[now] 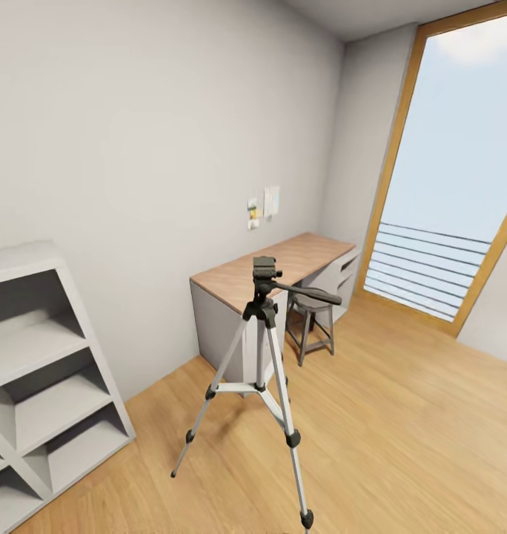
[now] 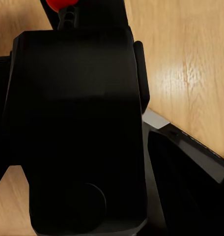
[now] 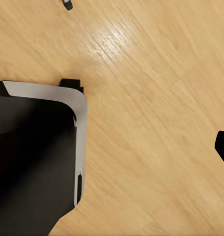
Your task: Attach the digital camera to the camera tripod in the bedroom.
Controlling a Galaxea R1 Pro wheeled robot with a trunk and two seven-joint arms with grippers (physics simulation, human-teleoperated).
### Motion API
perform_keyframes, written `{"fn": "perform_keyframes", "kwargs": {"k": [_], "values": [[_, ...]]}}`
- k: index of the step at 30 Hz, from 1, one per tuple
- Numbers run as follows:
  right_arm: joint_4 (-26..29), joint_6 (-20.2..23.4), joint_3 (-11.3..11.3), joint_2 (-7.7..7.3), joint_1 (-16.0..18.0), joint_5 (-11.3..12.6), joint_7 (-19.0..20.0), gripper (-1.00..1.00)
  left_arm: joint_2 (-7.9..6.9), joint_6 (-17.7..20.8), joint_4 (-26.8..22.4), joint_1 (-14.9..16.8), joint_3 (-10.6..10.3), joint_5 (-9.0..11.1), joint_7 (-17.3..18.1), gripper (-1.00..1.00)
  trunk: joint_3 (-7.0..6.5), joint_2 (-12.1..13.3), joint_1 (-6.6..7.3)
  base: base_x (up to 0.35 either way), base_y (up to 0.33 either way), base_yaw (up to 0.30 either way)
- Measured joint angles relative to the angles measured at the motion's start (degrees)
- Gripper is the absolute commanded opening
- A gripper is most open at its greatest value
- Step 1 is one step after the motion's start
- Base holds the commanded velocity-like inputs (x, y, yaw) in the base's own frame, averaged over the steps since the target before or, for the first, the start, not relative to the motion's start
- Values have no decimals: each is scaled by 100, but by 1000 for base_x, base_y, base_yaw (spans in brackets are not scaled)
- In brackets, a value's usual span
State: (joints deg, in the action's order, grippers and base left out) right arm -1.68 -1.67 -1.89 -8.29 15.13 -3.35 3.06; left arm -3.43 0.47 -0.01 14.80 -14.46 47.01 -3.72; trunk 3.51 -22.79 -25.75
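From the head camera, the camera tripod (image 1: 262,371) stands on the light wood floor (image 1: 402,430) in the bedroom, legs spread, its black head bare and its pan handle pointing toward the window (image 1: 454,170). Behind it sits a wood-topped table (image 1: 283,268) with a stool (image 1: 311,326) tucked beside it, and a grey shelf unit (image 1: 38,378) stands along the wall. No digital camera is visible on the table or tripod here.

The left wrist camera looks down on dark robot bodywork (image 2: 77,132) with a red spot at one edge, over wood floor. I cannot tell how the left hand stands.

The right wrist camera shows a black, silver-edged body panel (image 3: 38,157) above the floor; the right hand's state is also unclear.

The step in hand appears to be the approach. Next, the digital camera must be located and picked up.
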Motion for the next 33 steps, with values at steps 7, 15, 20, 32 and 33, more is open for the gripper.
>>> {"fn": "perform_keyframes", "kwargs": {"k": [7, 15, 20, 32, 33], "values": [[0, 0, -4, 4, -1, -2, 0, 100, 0, 0, 1, 0, -4, -3, 2, -100, 65, 0, 0, 0, 0, 0], [0, -5, -6, 4, -1, -7, 0, 100, 0, 0, -5, 0, -6, -4, 8, -100, 139, 0, 0, 0, 0, 0], [0, -7, -3, -3, -1, -8, 0, 100, 6, 0, -6, 0, -6, -4, 18, -100, 186, 0, 0, 0, 0, 0], [0, -8, -6, -22, 1, -3, 5, 100, 74, 0, -5, 0, -5, -12, 18, -100, 299, -1, 0, 0, 0, 0], [0, -8, -6, -22, 0, -2, 4, 100, 79, 0, -5, 0, -6, -12, 18, -100, 309, -1, 0, 0, 0, 0]]}}
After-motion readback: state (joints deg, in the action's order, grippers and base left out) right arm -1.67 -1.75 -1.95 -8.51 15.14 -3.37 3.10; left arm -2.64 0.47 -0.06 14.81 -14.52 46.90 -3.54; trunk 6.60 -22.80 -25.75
